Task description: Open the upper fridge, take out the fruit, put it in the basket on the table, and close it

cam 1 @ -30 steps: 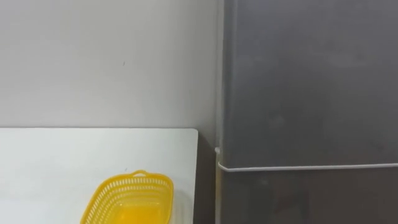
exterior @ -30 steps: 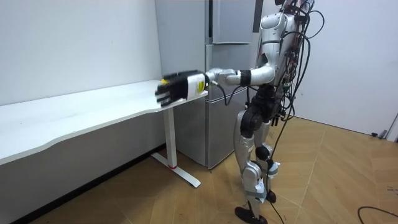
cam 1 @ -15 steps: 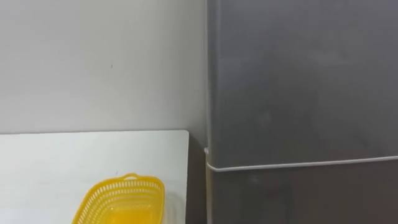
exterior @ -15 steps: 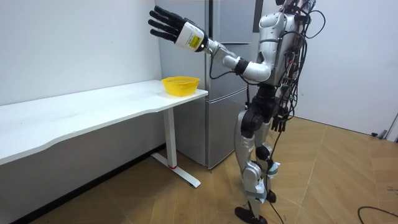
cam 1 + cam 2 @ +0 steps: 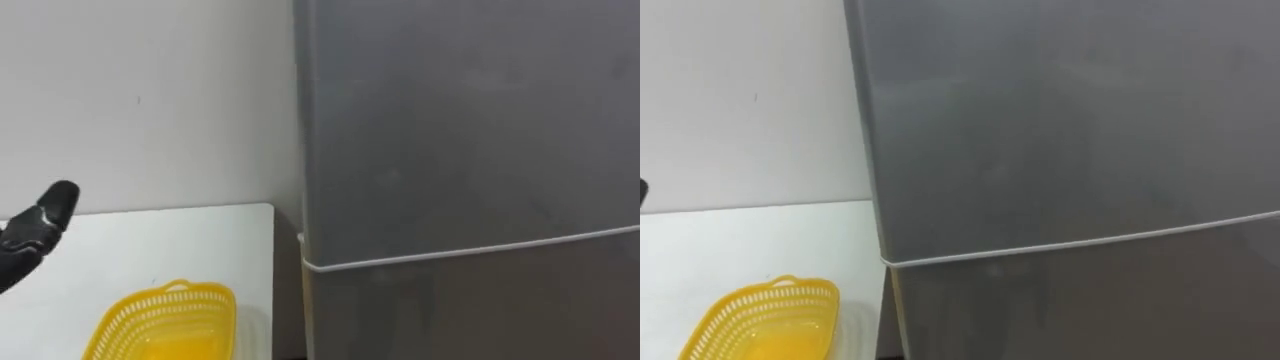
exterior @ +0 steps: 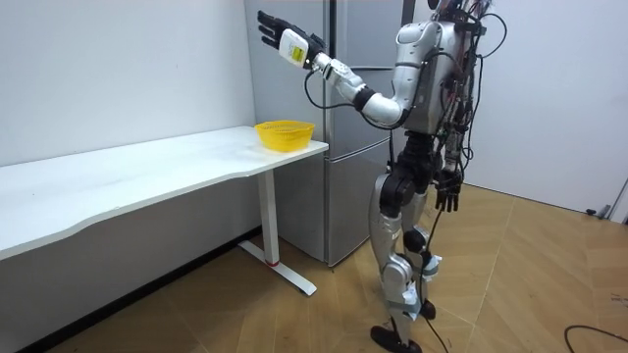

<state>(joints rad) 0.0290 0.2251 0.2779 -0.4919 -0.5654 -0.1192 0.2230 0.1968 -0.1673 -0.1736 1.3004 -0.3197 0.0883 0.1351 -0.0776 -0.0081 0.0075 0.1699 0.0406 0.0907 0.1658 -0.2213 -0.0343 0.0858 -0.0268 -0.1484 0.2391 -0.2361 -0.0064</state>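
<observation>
Right now I am standing in front of the tall grey metal fridge (image 5: 460, 140), at the end of the white table (image 5: 200, 235), and I am holding my left arm up and forward, bent at the elbow. My left hand (image 6: 285, 37) is reaching out at about head height with its fingers straight and spread, and it is gripping nothing. My right hand (image 6: 447, 193) is hanging by my hip, fingers loose and empty.

From my head camera the left hand is showing as dark fingertips cut off by the left edge, so most of it is lying outside that view. The fridge is running out of the picture at the top, right and bottom.

The fridge's upper door (image 5: 450, 120) is sitting shut, with a pale seam dividing it from the lower door (image 5: 470, 310). My left hand is hovering above the table, apart from that door's left edge. A yellow plastic mesh basket (image 5: 160, 318) is sitting near the table's right edge, just beside the fridge.
</observation>
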